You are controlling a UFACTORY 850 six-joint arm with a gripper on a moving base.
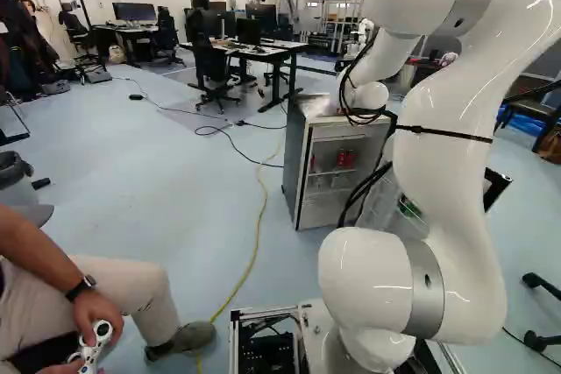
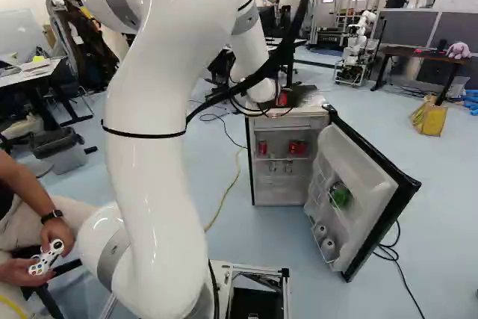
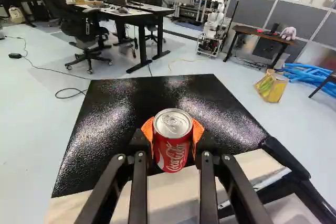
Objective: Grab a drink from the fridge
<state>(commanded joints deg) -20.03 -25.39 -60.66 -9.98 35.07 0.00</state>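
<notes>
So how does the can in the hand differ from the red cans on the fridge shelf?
The held can is gripped by the hand, while the shelf cans have nothing gripping them. The held can is out over the fridge top; the shelf cans sit inside the open fridge. The held can is on its own, whereas the shelf cans are grouped close together. Both are mainly red.
</notes>
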